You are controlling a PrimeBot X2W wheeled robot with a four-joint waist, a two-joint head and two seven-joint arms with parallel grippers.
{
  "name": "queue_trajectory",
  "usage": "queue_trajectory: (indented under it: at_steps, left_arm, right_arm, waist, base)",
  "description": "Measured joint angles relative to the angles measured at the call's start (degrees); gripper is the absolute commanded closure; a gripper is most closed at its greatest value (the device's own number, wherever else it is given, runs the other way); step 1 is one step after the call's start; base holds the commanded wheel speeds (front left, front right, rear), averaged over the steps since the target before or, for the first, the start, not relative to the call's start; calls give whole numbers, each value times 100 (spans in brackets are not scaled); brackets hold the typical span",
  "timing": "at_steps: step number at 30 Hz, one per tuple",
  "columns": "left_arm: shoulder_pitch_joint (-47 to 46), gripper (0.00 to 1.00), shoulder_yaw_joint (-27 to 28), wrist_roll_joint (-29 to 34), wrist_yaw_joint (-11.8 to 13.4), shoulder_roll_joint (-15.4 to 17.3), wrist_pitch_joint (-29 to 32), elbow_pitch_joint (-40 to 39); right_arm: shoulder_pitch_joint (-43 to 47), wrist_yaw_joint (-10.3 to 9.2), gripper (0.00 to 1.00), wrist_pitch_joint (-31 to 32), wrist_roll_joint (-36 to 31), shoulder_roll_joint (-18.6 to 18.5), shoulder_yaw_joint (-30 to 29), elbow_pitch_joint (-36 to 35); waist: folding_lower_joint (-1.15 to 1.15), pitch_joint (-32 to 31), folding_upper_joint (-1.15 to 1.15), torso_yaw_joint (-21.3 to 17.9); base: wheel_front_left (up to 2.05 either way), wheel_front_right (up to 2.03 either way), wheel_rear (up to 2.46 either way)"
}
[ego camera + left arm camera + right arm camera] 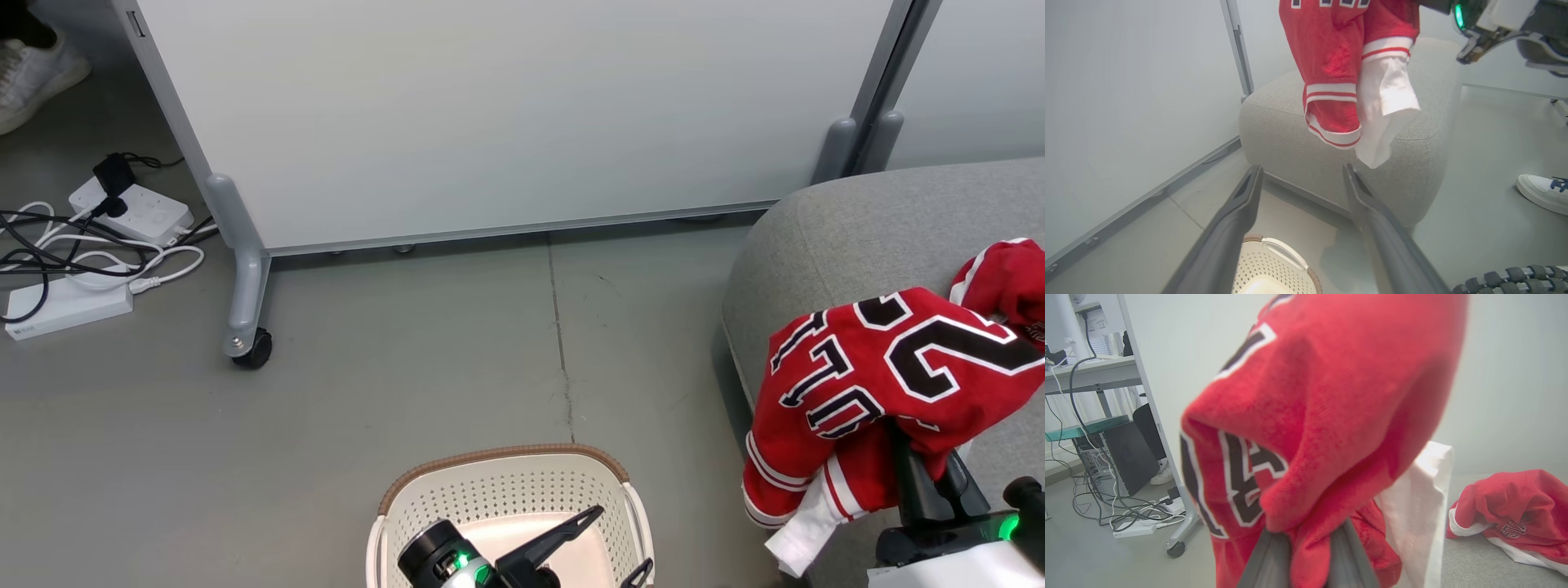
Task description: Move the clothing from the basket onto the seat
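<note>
My right gripper (1306, 535) is shut on a bright red jersey (882, 367) with black-and-white numbers, a piece of the clothing. It holds the jersey up over the front edge of the grey seat (857, 220). The cloth drapes over the fingers and hides their tips. In the left wrist view the jersey (1339, 61) hangs with a white lining in front of the seat (1290, 122). A second red garment (1515, 514) lies on the seat cushion. My left gripper (1302, 168) stands open and holds nothing, high above the cream basket (506, 490), whose pale bottom shows bare.
A white partition on a castor (245, 347) stands behind the floor area. Power strips and tangled cables (98, 245) lie at the left. A person's white shoe (1541, 192) rests on the floor beside the seat, and another shoe (33, 73) is at the far left.
</note>
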Motion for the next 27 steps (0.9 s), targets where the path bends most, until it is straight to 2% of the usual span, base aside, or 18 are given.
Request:
queue_trajectory:
  at_steps: [14, 27]
  left_arm:
    - [79, 0, 174, -156, 0, -88, 0, -102]
    - [36, 0, 254, -104, -1, -119, 0, -199]
  right_arm:
    - [-70, 0, 100, 0, 162, -4, -60, 41]
    - [-179, 0, 100, 0, 147, -116, -91, -101]
  waist:
    - [0, 8, 0, -190]
    - [0, 114, 0, -1223]
  base:
    - [0, 0, 0]
    - [0, 0, 0]
